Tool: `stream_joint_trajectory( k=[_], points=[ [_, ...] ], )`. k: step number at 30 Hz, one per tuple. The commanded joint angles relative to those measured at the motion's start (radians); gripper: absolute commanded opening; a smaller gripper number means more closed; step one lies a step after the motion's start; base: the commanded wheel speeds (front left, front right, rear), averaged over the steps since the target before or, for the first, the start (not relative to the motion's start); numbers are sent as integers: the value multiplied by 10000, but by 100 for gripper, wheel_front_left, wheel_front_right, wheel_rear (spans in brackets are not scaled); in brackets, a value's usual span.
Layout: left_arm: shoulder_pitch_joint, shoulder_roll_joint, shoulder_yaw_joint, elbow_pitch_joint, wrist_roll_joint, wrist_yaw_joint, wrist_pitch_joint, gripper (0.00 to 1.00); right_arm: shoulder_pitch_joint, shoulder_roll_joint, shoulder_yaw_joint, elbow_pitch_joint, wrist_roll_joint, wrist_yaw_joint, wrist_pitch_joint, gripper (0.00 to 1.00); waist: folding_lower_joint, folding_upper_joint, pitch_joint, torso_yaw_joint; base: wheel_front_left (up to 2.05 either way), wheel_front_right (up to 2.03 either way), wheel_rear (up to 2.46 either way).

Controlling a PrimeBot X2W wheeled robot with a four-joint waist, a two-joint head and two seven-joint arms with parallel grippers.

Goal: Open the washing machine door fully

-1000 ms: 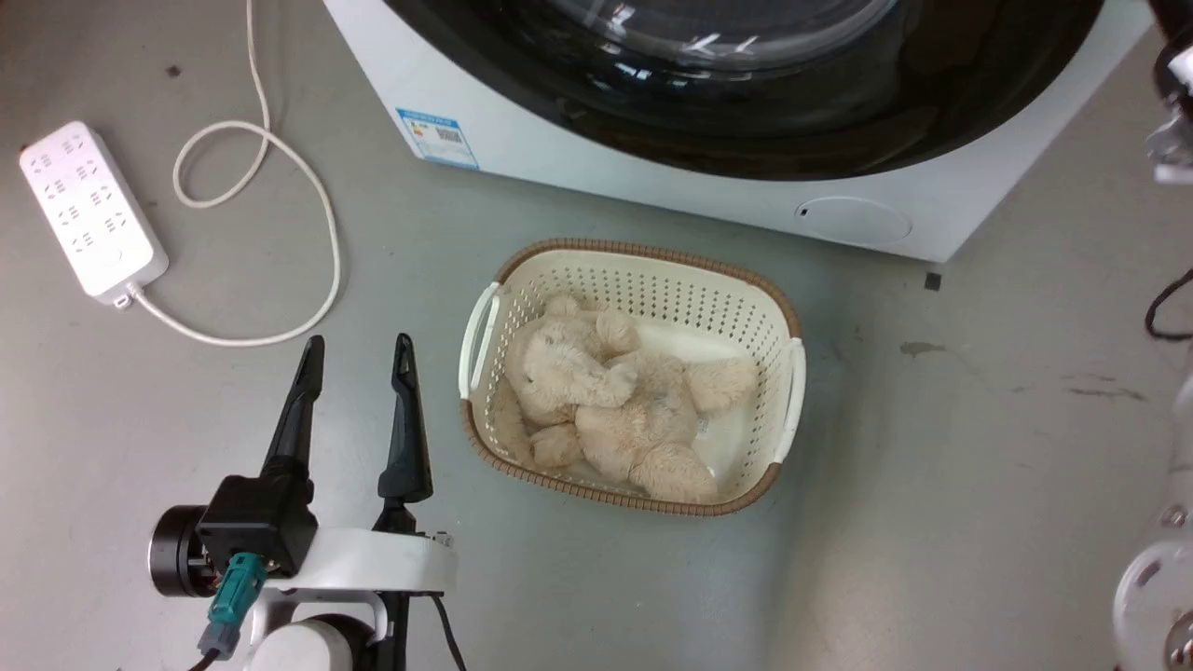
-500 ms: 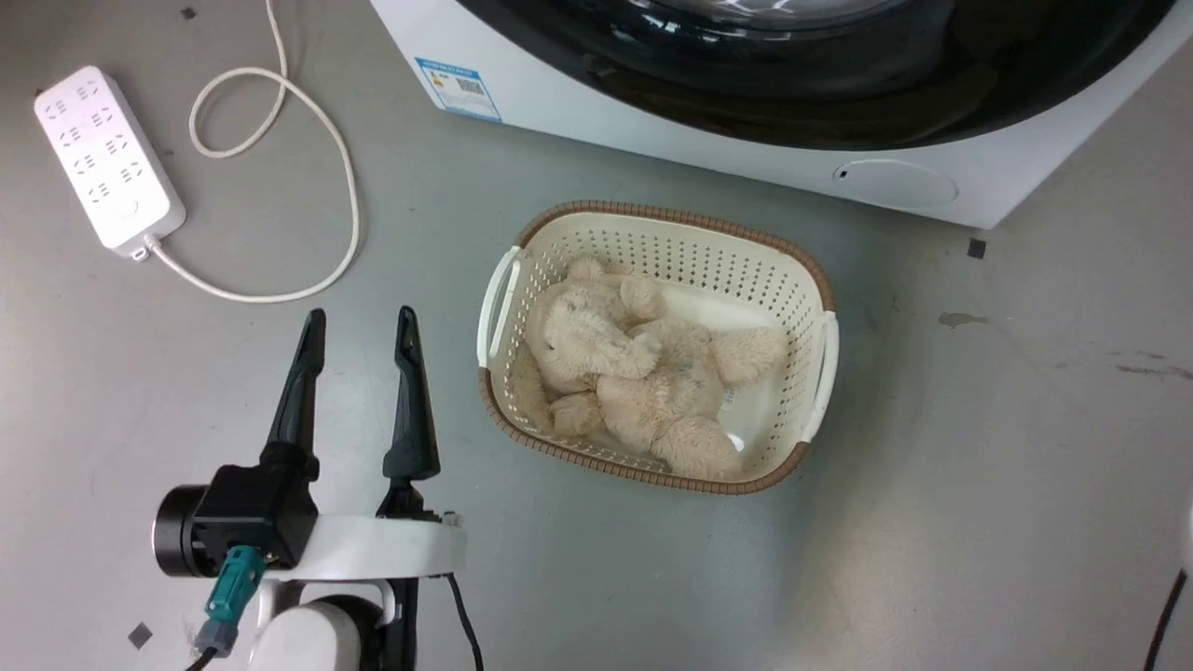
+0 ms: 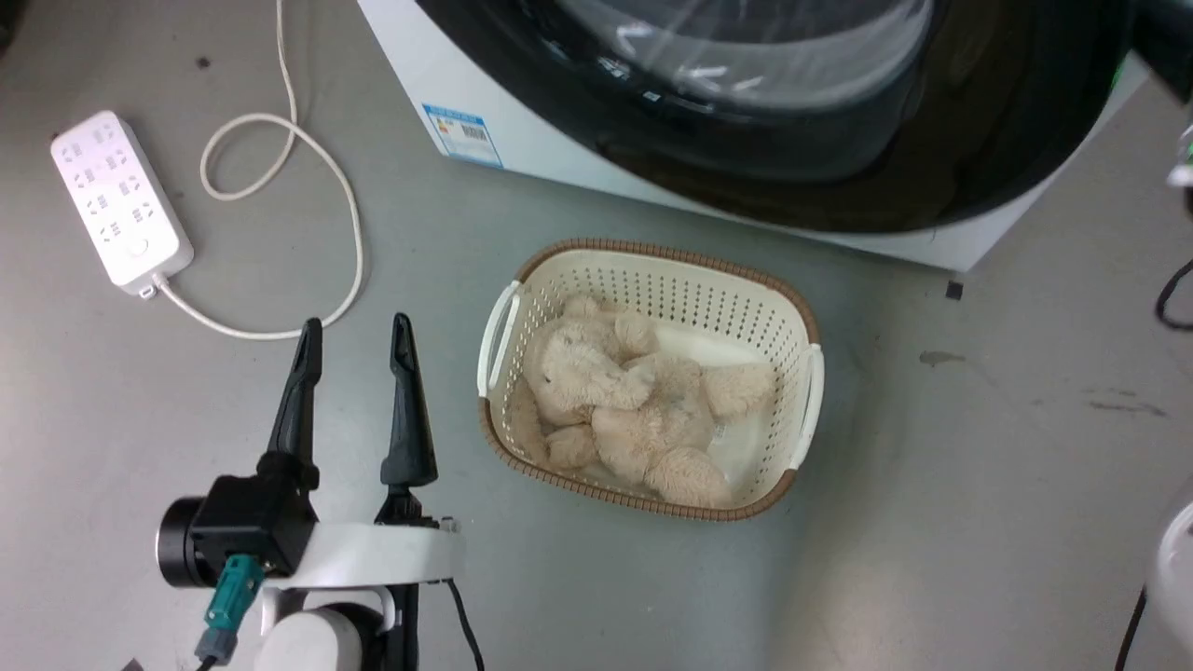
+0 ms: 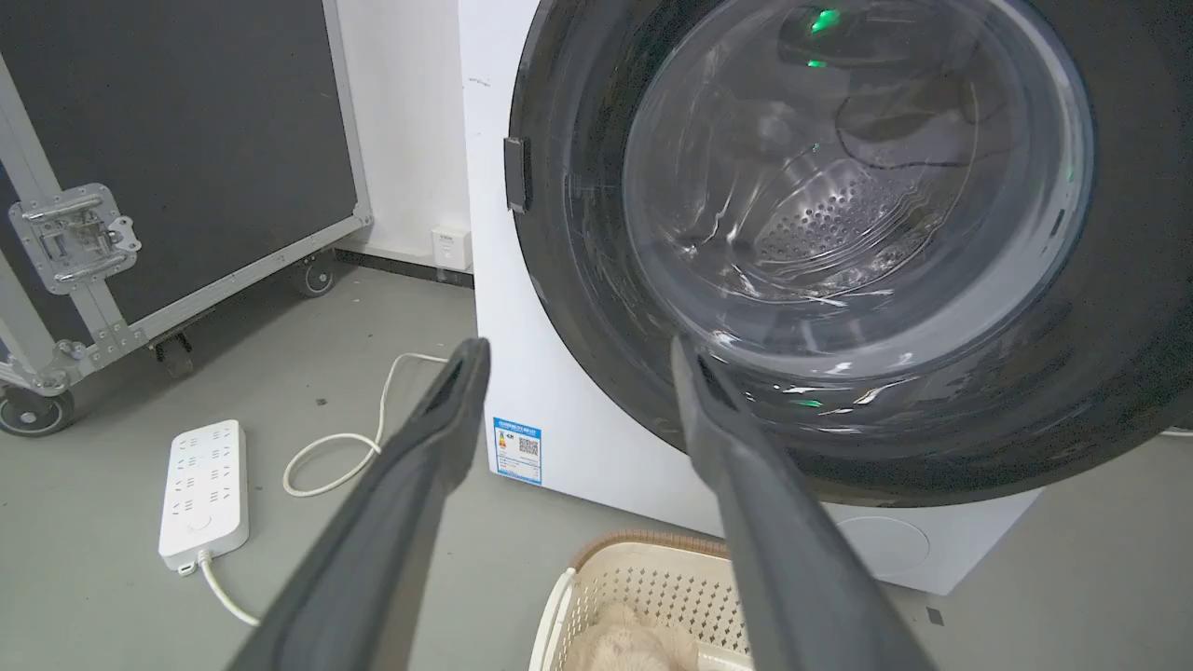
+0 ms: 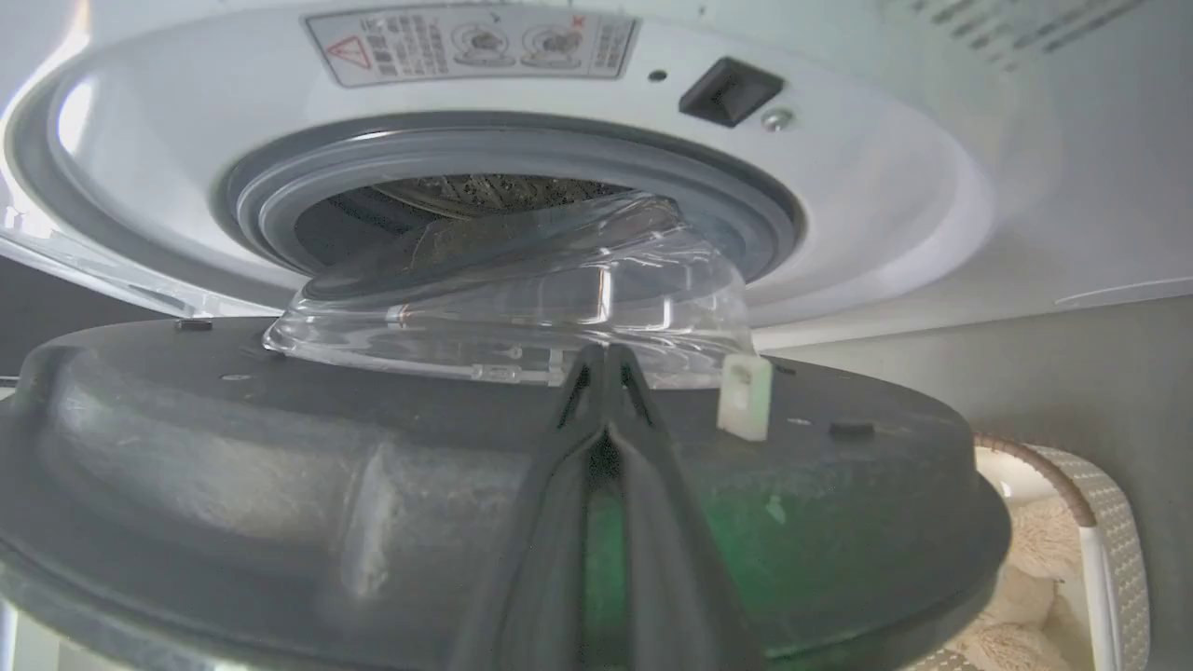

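— Swung further out than a second ago, that glossy black washing machine door (image 3: 988, 121), ajar above the basket (image 3: 652, 256).
— And the right gripper (image 5: 606, 352)?
— Fingers together over its matte grey inner side. The left gripper (image 3: 356, 324) is spread above bare floor (image 3: 932, 513), beside that perforated basket with the fluffy plush toy (image 3: 615, 401).

Washing machine door (image 3: 979, 140) (upper part) off-frame

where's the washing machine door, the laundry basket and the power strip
washing machine door (image 4: 578, 280): left wrist view, black ring left of the glass
laundry basket (image 3: 671, 294): head view, perforated far wall
power strip (image 3: 119, 200): head view, middle of its top face
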Motion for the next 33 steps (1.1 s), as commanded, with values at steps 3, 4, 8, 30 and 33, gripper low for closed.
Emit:
stream_joint_trajectory(
  k=[3,4,8,30,33],
  points=[
    [222,2,-43,163,-98,-44,-134,100,424,456,-3,-83,443,67,688,0,0,0,-340,-59,0,0,0],
    [274,2,-51,230,-119,-81,-155,100,580,505,9,-166,595,68,881,0,0,0,-441,-65,0,0,0],
    [477,2,-151,530,-201,-277,-216,100,1262,596,249,-452,1327,69,1650,0,0,0,-820,-61,0,0,0],
    [1343,2,-599,1495,-346,-806,-216,100,5955,608,7902,-1904,7745,69,729,0,0,0,-2315,160,0,0,0],
    [1387,2,-645,1597,-354,-914,-216,100,6221,608,8732,-2223,8230,69,341,0,0,0,-2356,232,0,0,0]
  ],
)
